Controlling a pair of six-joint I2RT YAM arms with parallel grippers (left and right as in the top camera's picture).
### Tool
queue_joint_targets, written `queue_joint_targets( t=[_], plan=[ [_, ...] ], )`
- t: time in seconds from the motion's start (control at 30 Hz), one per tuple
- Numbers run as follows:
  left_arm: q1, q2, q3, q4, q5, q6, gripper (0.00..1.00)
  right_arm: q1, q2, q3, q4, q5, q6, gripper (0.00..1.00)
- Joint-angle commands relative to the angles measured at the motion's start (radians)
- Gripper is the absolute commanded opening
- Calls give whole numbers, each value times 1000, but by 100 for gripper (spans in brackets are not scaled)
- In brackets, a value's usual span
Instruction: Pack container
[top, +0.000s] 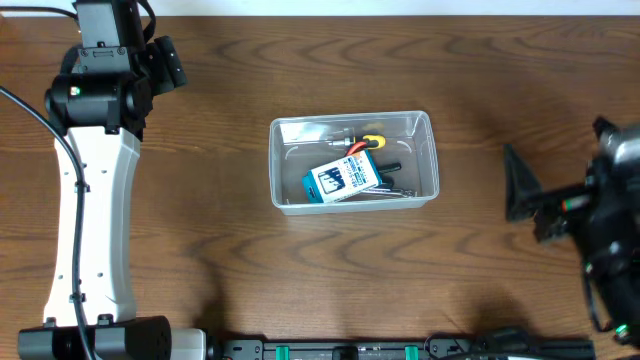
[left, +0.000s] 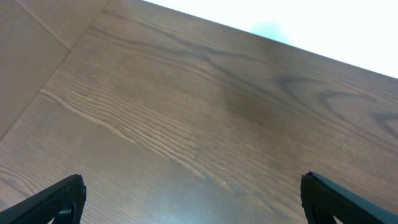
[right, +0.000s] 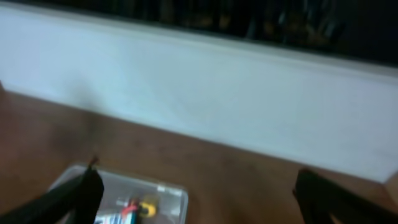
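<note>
The clear plastic container (top: 428, 150) stands mid-table. Inside it lie a blue-and-white packet (top: 340, 182), a small tool with a red and yellow handle (top: 365, 143) and some dark pieces. My right gripper (top: 518, 185) hovers to the right of the container, apart from it and pointing toward the back wall. It is open and empty. In the right wrist view the gripper (right: 199, 183) frames bare wood, with the container's corner (right: 177, 191) at lower left. My left gripper (left: 193, 185) is open over bare table at the far left, holding nothing.
The left arm's white link (top: 95, 220) runs along the table's left side. A black rail (top: 400, 348) lies along the front edge. A white wall (right: 217, 106) rises behind the table's far edge.
</note>
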Motion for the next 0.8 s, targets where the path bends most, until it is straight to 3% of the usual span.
queue_joint_targets(
  t=[0.0,0.23,0.37,0.77],
  plan=[
    [4,6,-3,-2,-2,-5,98,-19,-157,-261,148,-50,-5,99],
    [4,6,-3,-2,-2,-5,98,-61,-420,-742,514,-98,103,99],
    [4,6,-3,-2,-2,-5,98,-70,-497,-913,630,-121,137,99],
    [4,6,-3,-2,-2,-5,98,-70,-593,-1155,753,-137,125,99]
  ],
)
